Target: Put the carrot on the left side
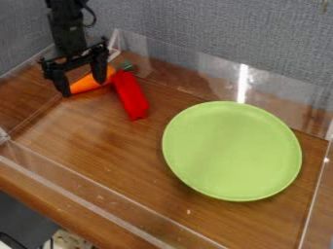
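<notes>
Here, nearest you, the green plate fills the table's right half; farther back the red block lies toward the far left corner. Beyond it, touching its upper end, the carrot rests on the wood under your gripper, jaws spread and empty. Expect a light, rigid, slick toy; take it across its thicker middle.

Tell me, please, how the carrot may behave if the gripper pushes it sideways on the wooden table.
The carrot looks round and tapered, so it would probably roll in a curve rather than slide straight. It seems small, likely a light toy, so a gentle push may move it. The red block lies close and might stop it.
</notes>
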Robot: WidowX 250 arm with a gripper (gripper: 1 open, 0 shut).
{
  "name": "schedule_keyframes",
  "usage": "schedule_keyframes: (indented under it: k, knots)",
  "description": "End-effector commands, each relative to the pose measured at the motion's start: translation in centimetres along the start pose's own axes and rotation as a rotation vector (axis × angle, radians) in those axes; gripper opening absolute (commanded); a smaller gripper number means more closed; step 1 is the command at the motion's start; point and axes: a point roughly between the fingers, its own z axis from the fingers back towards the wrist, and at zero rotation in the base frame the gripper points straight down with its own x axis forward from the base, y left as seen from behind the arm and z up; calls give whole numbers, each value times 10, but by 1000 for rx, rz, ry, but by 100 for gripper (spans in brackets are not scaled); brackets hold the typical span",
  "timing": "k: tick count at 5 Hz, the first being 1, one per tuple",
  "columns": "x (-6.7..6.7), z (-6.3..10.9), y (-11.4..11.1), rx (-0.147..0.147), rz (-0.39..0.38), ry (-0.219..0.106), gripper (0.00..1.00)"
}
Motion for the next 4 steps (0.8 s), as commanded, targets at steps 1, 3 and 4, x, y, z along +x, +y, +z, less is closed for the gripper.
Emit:
schedule_keyframes:
  k: [1, 3, 4]
  knots:
    - [2, 28, -7, -56, -16, -55, 100]
    - [-14, 19, -16, -54, -42, -38, 100]
    - [-22, 8, -20, -51, -34, -26, 100]
